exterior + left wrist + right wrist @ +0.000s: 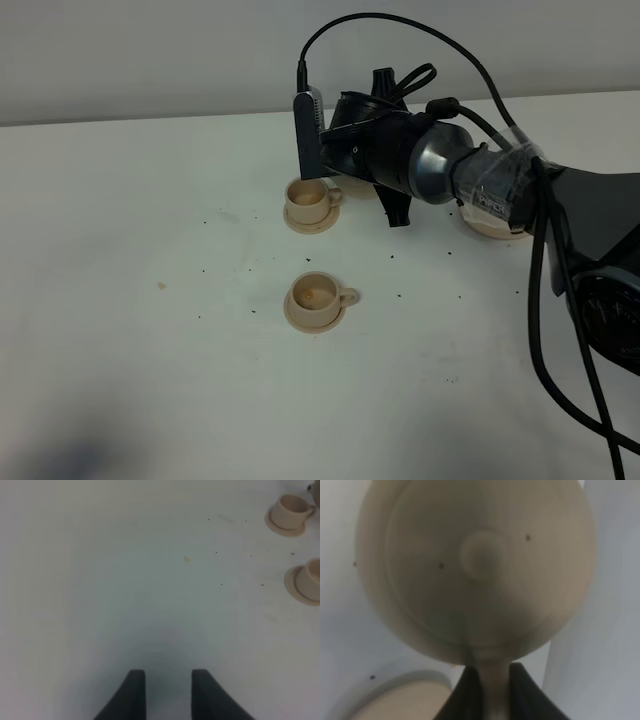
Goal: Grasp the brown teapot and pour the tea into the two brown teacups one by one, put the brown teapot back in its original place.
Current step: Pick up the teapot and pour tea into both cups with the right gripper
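The teapot (480,580) is smooth, matt and light tan, a squat round body under a domed lid with a round knob. In the right wrist view it fills the picture, blurred, lid toward the camera, with a few dark flecks on it. The right gripper (493,669) is clenched on its thin loop handle, one dark finger on each side. From above, the teapot is hidden behind the black arm (400,155), which stretches over the far cup (310,200) near the worktop's far edge, so the teapot is held up near that cup, off its wide saucer (492,230). That flat round saucer lies nearer the right edge, half covered by the arm and its black cables (534,310). The near cup (318,297) stands toward the middle of the worktop (130,350), brownish inside. Both cups are small, tan and loop-handled, each on a little round saucer. The worktop is white and matt, scattered with dark specks (400,297). The left gripper (167,675) is released, bare worktop between its dark fingers
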